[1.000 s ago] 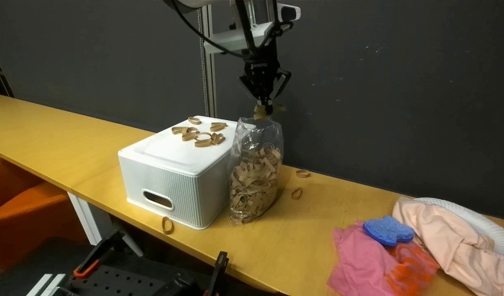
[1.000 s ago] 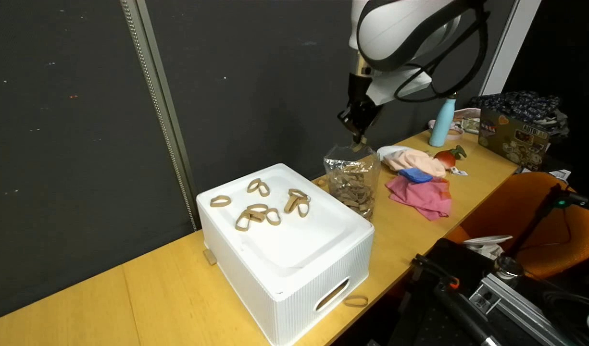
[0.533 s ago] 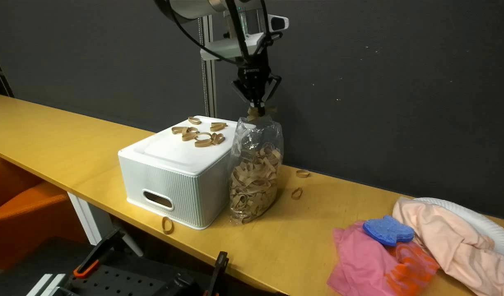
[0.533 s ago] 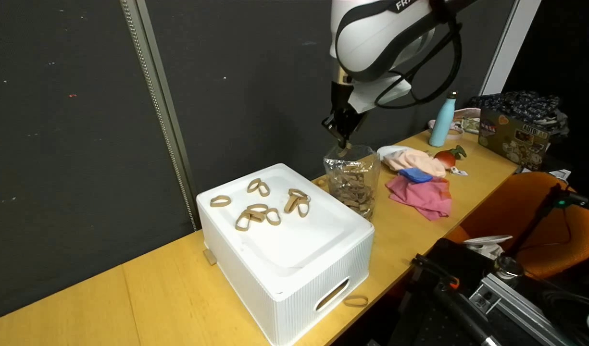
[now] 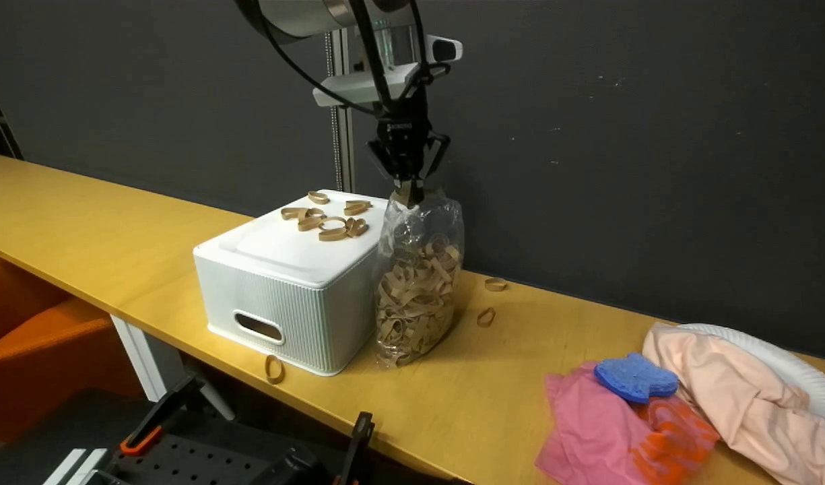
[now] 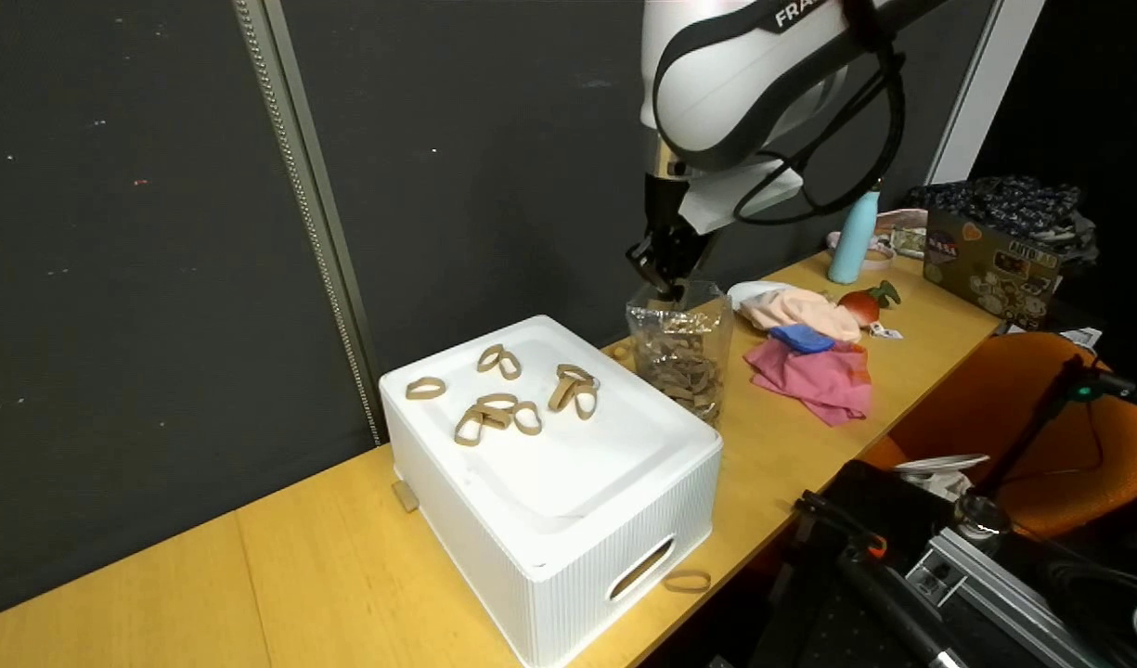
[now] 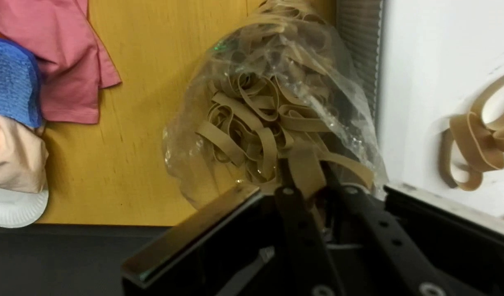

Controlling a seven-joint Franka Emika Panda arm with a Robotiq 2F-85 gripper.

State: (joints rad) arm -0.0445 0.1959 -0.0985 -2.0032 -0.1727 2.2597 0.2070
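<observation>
A clear plastic bag (image 5: pixel 412 225) full of tan rubber bands (image 5: pixel 417 296) stands upright beside a white ribbed box (image 5: pixel 271 269). At the bag's mouth, pointing down, is my gripper (image 5: pixel 409 195), also seen there in an exterior view (image 6: pixel 668 295). From the wrist view, the gripper's (image 7: pixel 305 164) two black fingers stand slightly apart, with a blurred tan band (image 7: pixel 304 172) in the gap. Whether this band still touches either finger I cannot tell. A second strip of band (image 7: pixel 352 166) shows beyond the right finger. Below the fingertips lies the heap of bands (image 7: pixel 252 111) inside the bag.
Several loose bands (image 6: pixel 496 408) lie on the box lid (image 6: pixel 577 473). Other bands (image 5: pixel 496 285) lie on the wooden table (image 5: pixel 520 350). Farther along are a pink cloth (image 5: pixel 584 417), a blue sponge (image 5: pixel 634 378), a peach cloth (image 5: pixel 735 384) and a blue bottle (image 6: pixel 854 237). A dark wall panel (image 5: pixel 621 168) stands behind.
In an exterior view my gripper has come left and down to the bag's mouth. Its fingers, earlier closed on tan bands, have parted a little. Bag and box have not moved.
</observation>
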